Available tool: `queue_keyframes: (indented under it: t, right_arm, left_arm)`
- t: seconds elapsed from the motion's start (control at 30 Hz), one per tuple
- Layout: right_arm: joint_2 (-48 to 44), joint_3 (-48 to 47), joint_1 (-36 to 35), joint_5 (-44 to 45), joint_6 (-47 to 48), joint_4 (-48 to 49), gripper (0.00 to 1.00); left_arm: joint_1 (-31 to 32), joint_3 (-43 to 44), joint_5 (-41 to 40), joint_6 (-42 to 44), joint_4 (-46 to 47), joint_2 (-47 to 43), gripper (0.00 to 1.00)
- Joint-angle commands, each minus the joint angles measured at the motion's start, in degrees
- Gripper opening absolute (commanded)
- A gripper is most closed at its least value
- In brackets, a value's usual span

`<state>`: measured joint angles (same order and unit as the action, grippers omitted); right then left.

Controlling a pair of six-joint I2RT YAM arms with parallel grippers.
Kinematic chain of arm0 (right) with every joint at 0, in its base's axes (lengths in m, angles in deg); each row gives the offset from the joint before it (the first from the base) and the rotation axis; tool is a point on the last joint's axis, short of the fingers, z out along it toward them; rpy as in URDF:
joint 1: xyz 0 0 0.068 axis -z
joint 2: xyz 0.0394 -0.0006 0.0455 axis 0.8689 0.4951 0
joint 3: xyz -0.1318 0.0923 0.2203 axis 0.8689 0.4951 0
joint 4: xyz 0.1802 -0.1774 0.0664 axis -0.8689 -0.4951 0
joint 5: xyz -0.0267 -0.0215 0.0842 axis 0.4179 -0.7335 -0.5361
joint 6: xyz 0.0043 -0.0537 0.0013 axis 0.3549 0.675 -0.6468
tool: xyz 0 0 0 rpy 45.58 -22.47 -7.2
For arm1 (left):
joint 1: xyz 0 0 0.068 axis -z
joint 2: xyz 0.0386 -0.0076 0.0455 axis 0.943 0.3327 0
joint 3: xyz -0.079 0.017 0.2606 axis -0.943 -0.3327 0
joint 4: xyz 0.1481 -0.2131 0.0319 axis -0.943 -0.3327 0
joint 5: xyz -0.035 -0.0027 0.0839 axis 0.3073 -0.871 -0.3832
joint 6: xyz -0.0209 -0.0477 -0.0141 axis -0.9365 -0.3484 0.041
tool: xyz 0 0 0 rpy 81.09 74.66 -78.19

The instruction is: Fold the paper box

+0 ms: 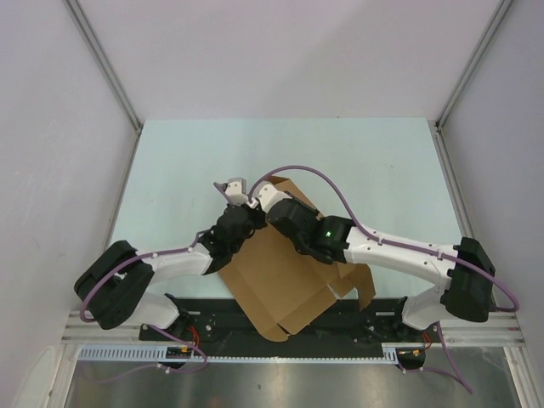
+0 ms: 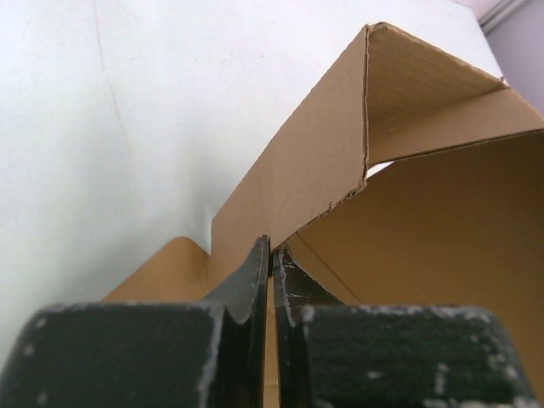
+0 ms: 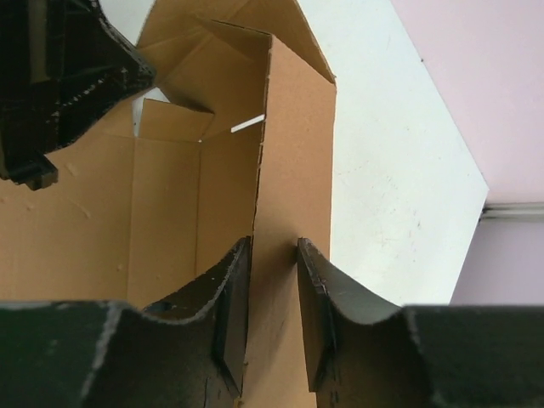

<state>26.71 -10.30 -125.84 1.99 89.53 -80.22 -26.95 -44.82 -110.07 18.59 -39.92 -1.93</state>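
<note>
A: Top view?
B: Box (image 1: 272, 285), part-folded, on the counter (image 1: 365, 161) at its near edge; both arms reach over its far side.
A: Left wrist?
B: Left fingers (image 2: 251, 285) closed tight on a raised wall's edge.
A: Right wrist?
B: Right fingers (image 3: 231, 293) part-open astride an upright wall; whether they pinch it cannot be told.

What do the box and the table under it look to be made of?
The paper box is brown corrugated cardboard, matte; ribbing shows on a flap and its cut edges are rough. The table looks smooth, pale and faintly speckled, perhaps laminate; hard to tell.
</note>
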Motion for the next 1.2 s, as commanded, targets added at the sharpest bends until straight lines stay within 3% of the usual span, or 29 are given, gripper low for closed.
queue_keyframes:
  t: [0.0, 0.23, 0.37, 0.57, 1.17]
  right_arm:
    - [1.4, -0.7, -0.3, -1.5, -0.7, -0.6, 0.32]
    - [4.1, -0.3, -1.0, -2.2, 0.6, -1.2, 0.36]
    - [4.3, -0.3, -1.3, -3.5, 0.4, -0.9, 0.52]
    - [1.6, -0.4, -1.3, -3.7, 1.1, 1.5, 0.63]
    - [-4.9, -4.6, -2.2, -6.2, 1.3, 2.7, 0.72]
  left_arm:
    - [0.2, -2.5, -3.3, -3.0, 4.9, 0.9, 0.05]
    - [0.2, -4.2, -3.8, -3.3, 6.5, 1.0, 0.04]
    - [0.2, -4.5, -4.2, -3.1, 6.7, 0.8, 0.04]
    - [0.2, -4.4, -4.5, -2.6, 6.7, 0.6, 0.04]
    - [0.2, -3.4, -5.3, -1.4, 5.8, 1.1, 0.04]
